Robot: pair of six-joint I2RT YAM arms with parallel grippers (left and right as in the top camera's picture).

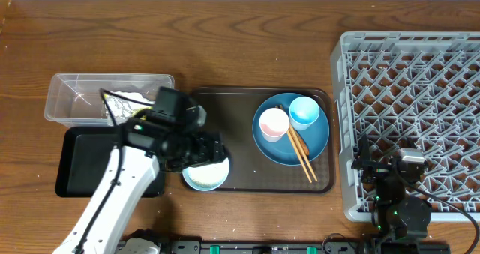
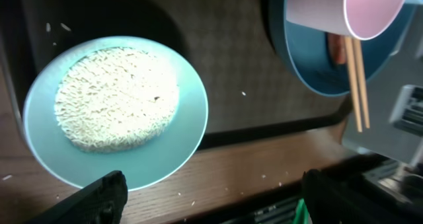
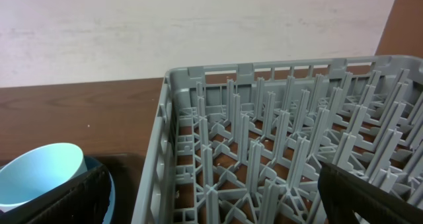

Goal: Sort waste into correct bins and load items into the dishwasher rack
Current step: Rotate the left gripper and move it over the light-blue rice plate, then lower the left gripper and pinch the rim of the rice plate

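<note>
The left gripper (image 2: 213, 199) hangs over the white-blue bowl (image 1: 206, 175). Its two fingers stand wide apart and nothing is between them. The bowl sits at the front left corner of the brown tray (image 1: 240, 104), and a flat heap of rice (image 2: 115, 98) lies inside it. A few loose grains (image 2: 243, 93) lie on the tray and on the table (image 1: 225, 44) close to the bowl.

On the right half of the same tray rests the blue plate (image 1: 315, 145). It carries the white cup with pink inside (image 1: 274, 124), the pale blue cup (image 1: 304, 112) just beside it, and the chopsticks (image 1: 301, 153), which lie slanted across the plate.

To the left of the brown tray stands the clear tub (image 1: 64, 97) with a crumpled foil wrapper (image 1: 127, 99) inside, and the black tray (image 1: 82, 164) is in front of it.

The right gripper (image 3: 211, 204) is over the front left part of the grey rack (image 1: 420, 74). Its fingers are spread wide and hold nothing.
</note>
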